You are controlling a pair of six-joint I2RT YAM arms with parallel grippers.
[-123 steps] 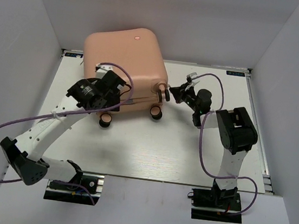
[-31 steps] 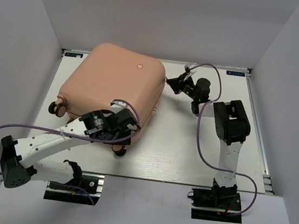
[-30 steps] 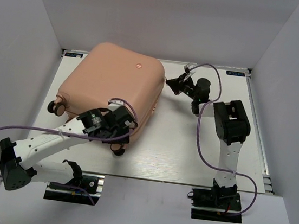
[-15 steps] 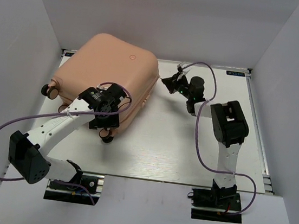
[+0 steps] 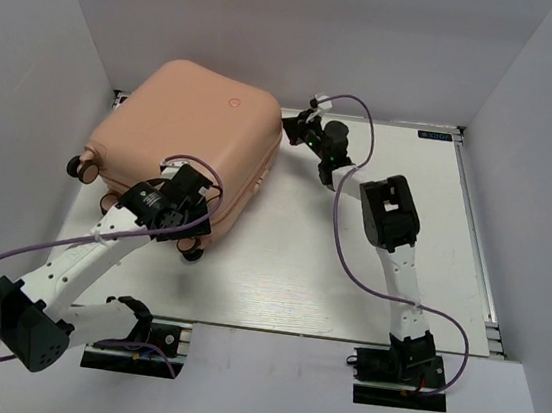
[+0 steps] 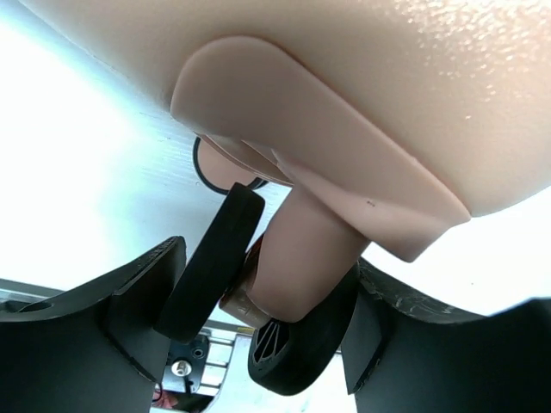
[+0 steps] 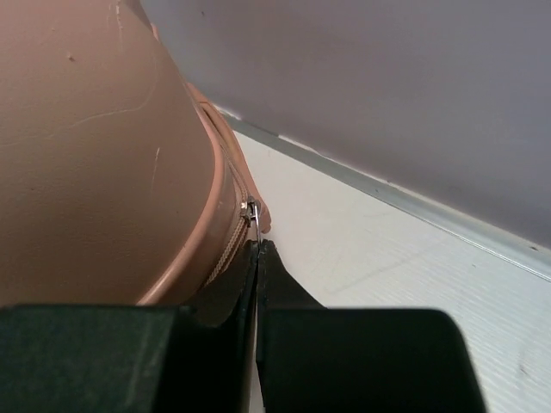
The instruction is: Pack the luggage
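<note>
Left gripper point(image 6: 263, 292) is open, 1 suitcase point(image 5: 184, 135) wheel point(image 6: 211, 267) between its fingers; right gripper point(image 7: 258, 251) is closed on the zipper pull point(image 7: 252, 213) at its tip.

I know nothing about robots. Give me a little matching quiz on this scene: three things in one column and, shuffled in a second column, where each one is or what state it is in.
Things
1. pale pink hard-shell suitcase
2. left gripper
3. right gripper

Places or states
A. shut on the small metal zipper pull
B. closed, at the far left of the white table
C. open, jaws either side of a black caster wheel

Pairs: 1-B, 2-C, 3-A
</note>
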